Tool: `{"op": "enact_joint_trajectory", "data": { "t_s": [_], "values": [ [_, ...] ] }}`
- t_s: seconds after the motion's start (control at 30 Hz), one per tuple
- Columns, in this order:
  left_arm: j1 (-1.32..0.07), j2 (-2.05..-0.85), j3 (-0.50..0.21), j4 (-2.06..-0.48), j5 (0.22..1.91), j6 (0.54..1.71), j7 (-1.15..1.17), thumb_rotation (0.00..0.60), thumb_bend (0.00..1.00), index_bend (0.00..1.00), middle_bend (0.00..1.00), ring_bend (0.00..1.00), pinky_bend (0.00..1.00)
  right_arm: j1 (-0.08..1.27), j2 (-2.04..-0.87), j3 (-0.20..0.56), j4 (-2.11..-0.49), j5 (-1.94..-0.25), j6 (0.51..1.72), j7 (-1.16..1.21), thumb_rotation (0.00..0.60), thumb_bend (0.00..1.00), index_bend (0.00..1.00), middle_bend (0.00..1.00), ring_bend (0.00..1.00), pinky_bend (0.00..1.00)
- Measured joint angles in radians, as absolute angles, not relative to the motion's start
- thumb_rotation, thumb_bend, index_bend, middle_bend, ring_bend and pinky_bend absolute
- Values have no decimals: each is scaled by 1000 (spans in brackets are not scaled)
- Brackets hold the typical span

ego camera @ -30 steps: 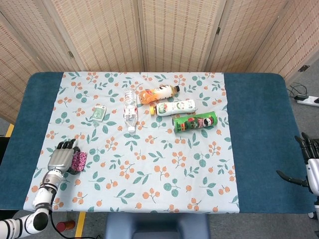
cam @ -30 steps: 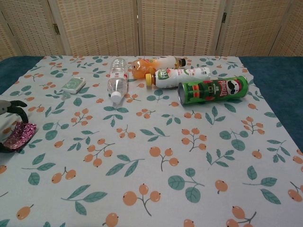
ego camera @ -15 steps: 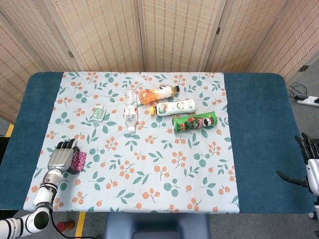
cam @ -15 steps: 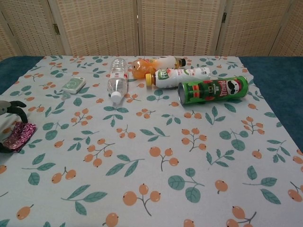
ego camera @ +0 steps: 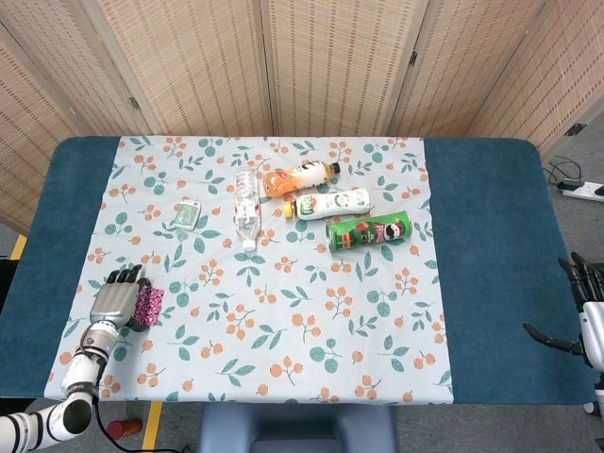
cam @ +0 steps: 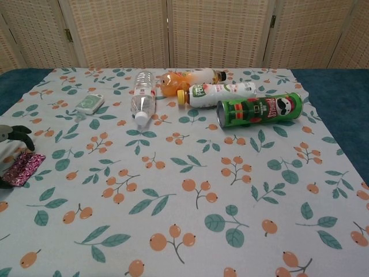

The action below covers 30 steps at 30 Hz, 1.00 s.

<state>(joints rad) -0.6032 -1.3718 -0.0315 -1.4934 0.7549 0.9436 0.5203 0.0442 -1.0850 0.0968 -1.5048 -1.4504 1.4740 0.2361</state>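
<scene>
My left hand (ego camera: pixel 117 300) lies low on the tablecloth (ego camera: pixel 283 311) near the front left, letting go of a small pink patterned packet (ego camera: pixel 148 306) by its inner side. The chest view shows that packet (cam: pixel 23 168) at the far left, with my left hand's dark fingers (cam: pixel 16 134) just above it. My right hand (ego camera: pixel 590 316) hangs off the table's right edge, fingers spread, holding nothing. It does not show in the chest view.
Lying in the middle back are a clear water bottle (ego camera: pixel 246 209), an orange juice bottle (ego camera: pixel 297 176), a white drink bottle (ego camera: pixel 332 203) and a green chips can (ego camera: pixel 369 231). A small green pack (ego camera: pixel 187 215) lies left of them. Folding screens (ego camera: pixel 311 66) stand behind.
The left hand and the pink packet have slid slightly left and toward the table's front. The right hand has stayed still.
</scene>
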Motion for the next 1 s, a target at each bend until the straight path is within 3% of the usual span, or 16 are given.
{"op": "enact_joint_trajectory", "data": {
  "t_s": [0.4,0.5,0.6,1.0],
  "values": [
    [-590,-1325,-58,-1555,781,981,460,600,172,188,1,0,0,41,-1073,99,-1513,-1452,1482,235,469,158,0,0,0,0],
    [-573,-1296,-82,-1579,813,1022,409,600,174,203,4,0,0,43,-1059,95,-1518,-1454,1473,234,516,157,0,0,0,0],
    [-548,-1269,-99,-1596,872,1082,360,600,176,218,20,0,0,47,-1040,88,-1524,-1466,1460,235,597,157,0,0,0,0],
    [-354,-1192,-92,-1613,1142,1380,148,600,180,245,63,0,0,76,-1017,66,-1514,-1517,1418,385,600,158,0,0,0,0]
  ]
}}
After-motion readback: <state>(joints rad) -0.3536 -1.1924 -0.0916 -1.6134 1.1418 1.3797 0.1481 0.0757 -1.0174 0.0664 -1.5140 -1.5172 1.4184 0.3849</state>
